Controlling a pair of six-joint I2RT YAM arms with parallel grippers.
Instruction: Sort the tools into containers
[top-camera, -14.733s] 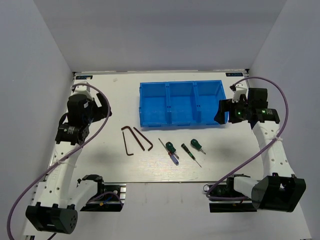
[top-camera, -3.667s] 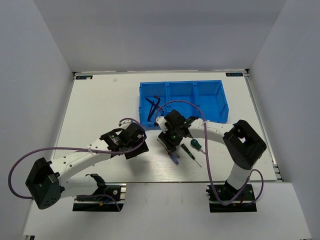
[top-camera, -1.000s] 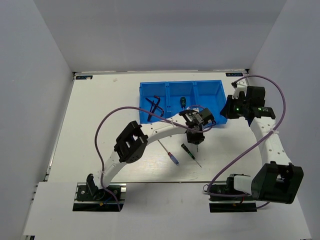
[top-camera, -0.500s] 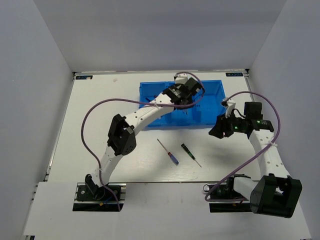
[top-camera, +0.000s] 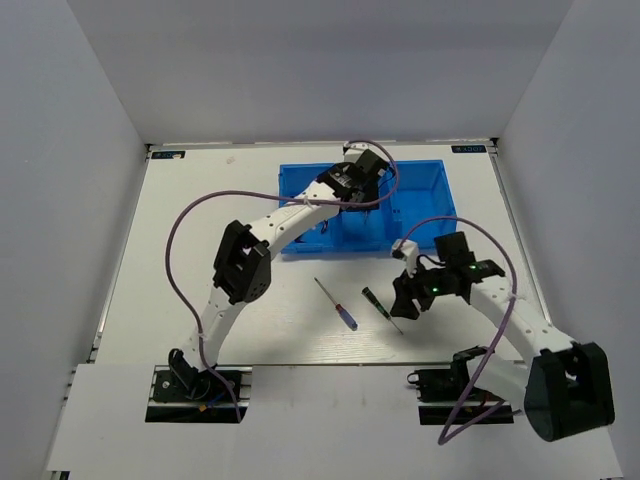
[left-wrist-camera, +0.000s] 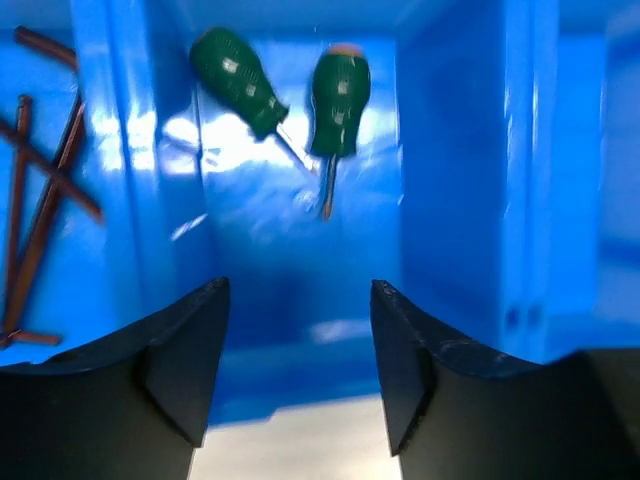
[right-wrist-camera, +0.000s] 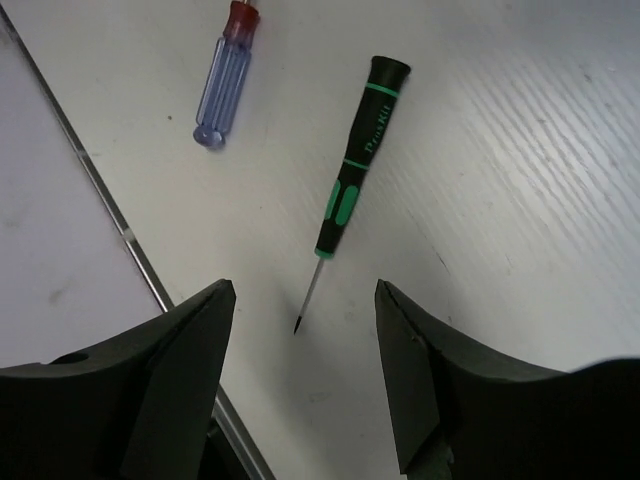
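Altogether seven tools counted, plus one bright blue plastic tray of three square open-top compartments at the far side of the white table. Two stubby green-handled screwdrivers lay in the middle compartment, side by side with their shafts angled toward each other, handles glossy dark green and a little blurred. Dark L-shaped hex keys lay crossed in the left compartment; three as far as the blur allowed. One clear-blue-handled screwdriver with a red collar and one thin black-and-green precision screwdriver lay flat on the table in front of the tray, near each other but not touching. Left gripper hung over the near wall of the middle compartment, jaws spread wide, gripping nothing and touching nothing. Right gripper hung above the table just short of the precision screwdriver's tip, jaws likewise parted and empty, the tip pointing toward the gap between its fingers. Precision screwdriver: slim black handle with green bands and white lettering, fine dark shaft.
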